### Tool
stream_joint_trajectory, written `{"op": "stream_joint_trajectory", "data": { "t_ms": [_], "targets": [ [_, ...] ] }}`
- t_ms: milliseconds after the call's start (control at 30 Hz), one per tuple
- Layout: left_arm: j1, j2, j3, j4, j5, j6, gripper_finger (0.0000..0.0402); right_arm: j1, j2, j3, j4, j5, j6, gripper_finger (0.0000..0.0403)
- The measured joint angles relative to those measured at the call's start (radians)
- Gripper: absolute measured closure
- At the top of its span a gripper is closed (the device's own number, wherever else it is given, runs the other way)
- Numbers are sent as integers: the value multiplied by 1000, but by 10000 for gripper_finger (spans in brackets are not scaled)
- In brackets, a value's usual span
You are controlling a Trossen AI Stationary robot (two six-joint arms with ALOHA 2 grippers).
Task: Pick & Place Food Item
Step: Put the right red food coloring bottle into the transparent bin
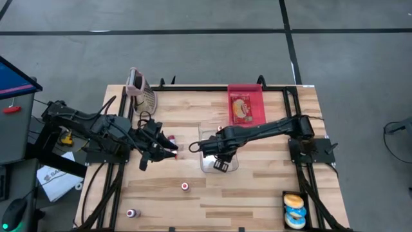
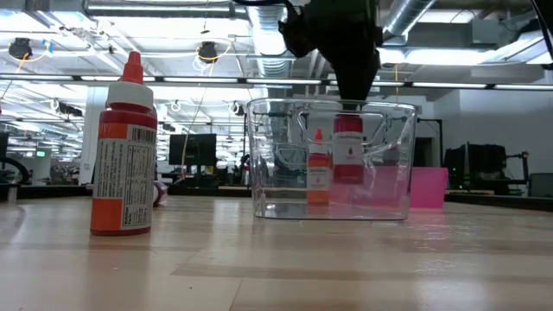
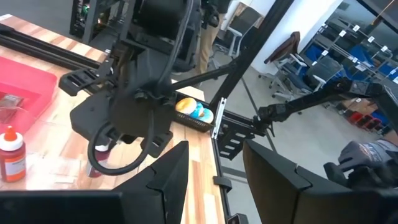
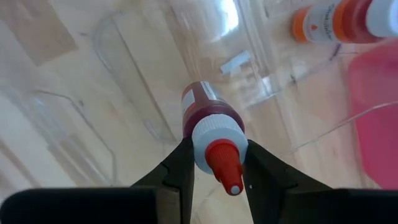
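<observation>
Right wrist view shows the right gripper clamped on the white collar of a small dark-red dropper bottle with a red nozzle, held upright inside the clear plastic tub so it can be stood on the tub's floor. Beside that tub, the left gripper waits with fingers apart and empty, near an orange dropper bottle outside the tub's wall.

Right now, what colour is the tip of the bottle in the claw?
Red, above a white collar, on the small bottle in the right claw. Right wrist view shows it best.
</observation>
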Motion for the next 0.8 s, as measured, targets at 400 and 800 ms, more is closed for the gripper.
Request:
{"op": "stream_joint_trajectory", "data": {
  "t_ms": [400,800],
  "targets": [
    [0,0,0,0,-4,0,253,0,-79,-147,128,-47,87,308],
    [0,0,0,-1,-4,1,253,-2,-132,-252,184,-75,140,308]
  ]
}}
